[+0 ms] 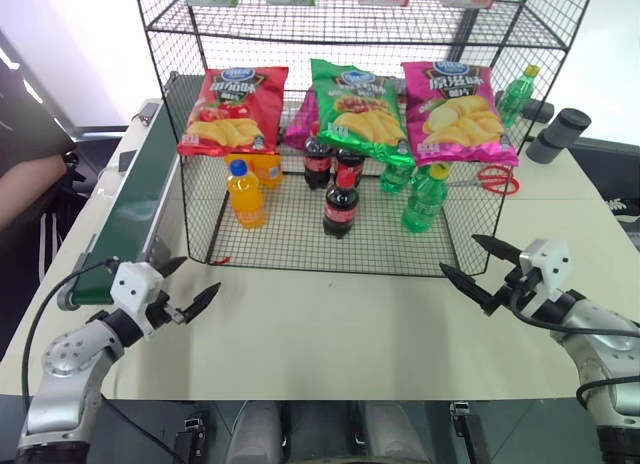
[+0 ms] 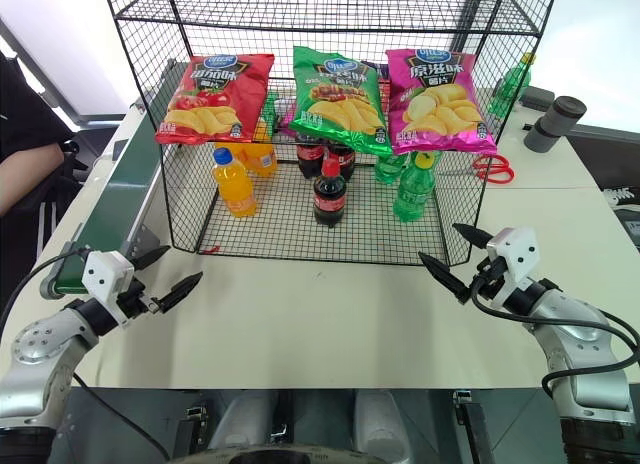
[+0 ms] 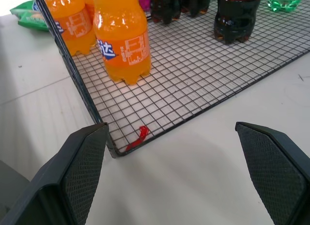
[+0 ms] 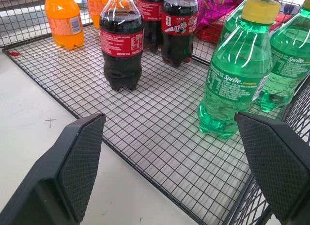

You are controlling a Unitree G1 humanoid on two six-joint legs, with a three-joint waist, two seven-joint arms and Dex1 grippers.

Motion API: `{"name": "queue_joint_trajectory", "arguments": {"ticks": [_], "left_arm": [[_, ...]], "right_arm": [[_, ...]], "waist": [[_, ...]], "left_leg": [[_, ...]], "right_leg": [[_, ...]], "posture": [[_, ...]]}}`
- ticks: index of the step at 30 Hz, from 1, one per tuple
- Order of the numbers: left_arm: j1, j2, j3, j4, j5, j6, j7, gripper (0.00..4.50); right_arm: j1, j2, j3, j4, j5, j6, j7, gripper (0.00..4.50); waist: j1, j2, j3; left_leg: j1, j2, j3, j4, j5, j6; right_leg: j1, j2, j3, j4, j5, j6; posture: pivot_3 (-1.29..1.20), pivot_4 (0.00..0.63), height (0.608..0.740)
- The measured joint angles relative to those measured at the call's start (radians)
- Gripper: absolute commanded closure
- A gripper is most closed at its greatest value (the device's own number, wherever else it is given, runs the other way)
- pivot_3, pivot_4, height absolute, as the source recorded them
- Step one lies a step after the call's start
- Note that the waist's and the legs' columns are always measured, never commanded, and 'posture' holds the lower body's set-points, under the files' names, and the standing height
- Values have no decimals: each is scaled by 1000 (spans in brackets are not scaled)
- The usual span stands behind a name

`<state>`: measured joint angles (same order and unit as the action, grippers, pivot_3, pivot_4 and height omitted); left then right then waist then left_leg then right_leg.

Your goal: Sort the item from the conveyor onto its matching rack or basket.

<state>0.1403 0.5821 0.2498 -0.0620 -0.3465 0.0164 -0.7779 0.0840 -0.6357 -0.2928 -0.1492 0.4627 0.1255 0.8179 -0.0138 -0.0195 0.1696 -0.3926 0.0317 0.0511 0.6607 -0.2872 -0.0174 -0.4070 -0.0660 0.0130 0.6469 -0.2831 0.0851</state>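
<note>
Since the cola bottle [image 1: 340,206] already stands with its kind on the rack [image 1: 300,246] floor, left gripper [image 1: 180,289] and right gripper [image 1: 480,269] hover apart and empty over the tabletop [image 1: 330,334]

I get bright, even overhead light, sharp focus throughout, and soft shadows under my right gripper [image 1: 482,261].

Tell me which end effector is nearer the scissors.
Right. The right end effector hangs just in front of the red scissors; the left end effector is far across, by the conveyor.
</note>
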Motion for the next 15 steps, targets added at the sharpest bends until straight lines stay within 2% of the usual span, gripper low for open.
{"name": "queue_joint_trajectory", "arguments": {"ticks": [15], "left_arm": [[-21,0,-4,0,11,21,17,0]], "right_arm": [[-9,2,0,0,0,0,-5,57]], "waist": [[0,0,0]], "left_leg": [[0,0,0,0,0,0]], "right_leg": [[1,1,0,0,0,0]], "posture": [[0,150,740]]}}
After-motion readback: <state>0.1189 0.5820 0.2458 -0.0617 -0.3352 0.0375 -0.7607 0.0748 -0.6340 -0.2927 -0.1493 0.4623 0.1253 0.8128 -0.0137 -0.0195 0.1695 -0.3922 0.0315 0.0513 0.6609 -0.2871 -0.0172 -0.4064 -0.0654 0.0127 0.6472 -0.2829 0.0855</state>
